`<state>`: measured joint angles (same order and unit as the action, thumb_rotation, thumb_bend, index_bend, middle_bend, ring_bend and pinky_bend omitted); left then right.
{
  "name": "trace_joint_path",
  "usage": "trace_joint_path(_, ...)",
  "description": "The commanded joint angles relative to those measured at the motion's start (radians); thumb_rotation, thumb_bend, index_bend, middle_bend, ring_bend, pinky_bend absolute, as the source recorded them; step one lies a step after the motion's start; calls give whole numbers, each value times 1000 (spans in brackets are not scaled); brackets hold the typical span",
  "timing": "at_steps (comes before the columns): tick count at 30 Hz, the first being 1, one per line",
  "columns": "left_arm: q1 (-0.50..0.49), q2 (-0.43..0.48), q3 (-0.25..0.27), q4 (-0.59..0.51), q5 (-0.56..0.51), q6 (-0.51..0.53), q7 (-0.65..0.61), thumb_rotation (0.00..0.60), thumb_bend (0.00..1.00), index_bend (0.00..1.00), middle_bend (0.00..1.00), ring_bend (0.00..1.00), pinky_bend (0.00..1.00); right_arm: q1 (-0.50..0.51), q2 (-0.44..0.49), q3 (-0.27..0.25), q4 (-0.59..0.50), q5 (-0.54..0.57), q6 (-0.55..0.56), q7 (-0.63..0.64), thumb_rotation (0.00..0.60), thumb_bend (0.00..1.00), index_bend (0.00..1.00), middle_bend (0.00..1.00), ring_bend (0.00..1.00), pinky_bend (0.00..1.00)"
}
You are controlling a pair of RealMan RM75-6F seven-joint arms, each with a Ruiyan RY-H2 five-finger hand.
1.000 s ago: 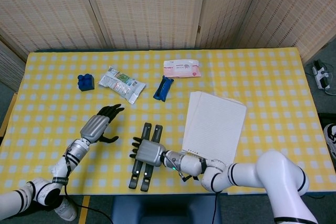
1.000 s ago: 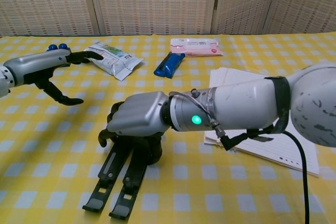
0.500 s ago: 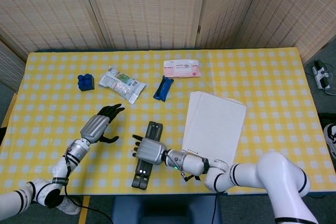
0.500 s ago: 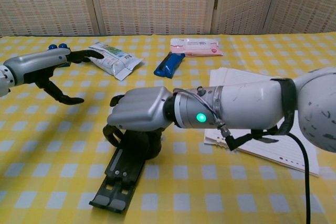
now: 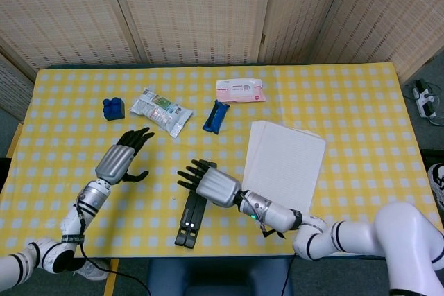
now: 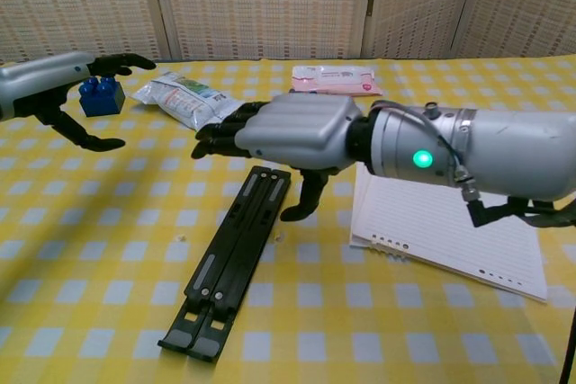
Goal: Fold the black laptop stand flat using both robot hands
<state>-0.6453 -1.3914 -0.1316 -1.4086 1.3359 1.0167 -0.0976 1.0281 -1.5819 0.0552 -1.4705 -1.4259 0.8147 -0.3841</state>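
Laptop stand (image 6: 232, 269) looks folded flat on table (image 5: 347, 102); our left robot hand (image 5: 121, 161) and right robot hand (image 6: 288, 137) both open, empty. Next: we retract.

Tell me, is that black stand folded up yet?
It looks done: the black stand lies flat on the yellow checked table, its two bars closed side by side. Nothing is in hand; the right hand hovers above it with fingers spread, and the left hand is open off to the side. Little seems left.
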Motion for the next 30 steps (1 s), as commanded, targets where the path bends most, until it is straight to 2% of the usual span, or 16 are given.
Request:
trace_joint_path(1, 37, 40, -9, -36, -21, 62, 72, 600, 332, 42, 0, 0, 0, -140, 117, -20, -122, 29, 191, -99, 600, 315, 0, 54, 52, 0)
trace_joint_path(8, 142, 112, -7, -111, -36, 263, 283, 600, 340, 66, 0, 0, 0, -351, 282, -57, -278, 63, 446, -135, 600, 314, 0, 51, 61, 0)
trace_joint_path(14, 249, 162, 16, -173, -9, 420, 334, 600, 339, 85, 0, 0, 0, -494, 407, -99, -346, 55, 575, -57, 600, 314, 0, 9, 22, 0)
trace_joint_path(23, 412, 222, 90, -240, 78, 607, 340, 600, 339, 87, 0, 0, 0, -690, 499, -159, -322, 22, 723, 63, 600, 314, 0, 0, 22, 0)
trace_joint_path(30, 503, 180, 138, -217, 147, 693, 314, 600, 339, 88, 0, 0, 0, -789, 501, -178, -250, -22, 772, 190, 600, 314, 0, 0, 20, 0)
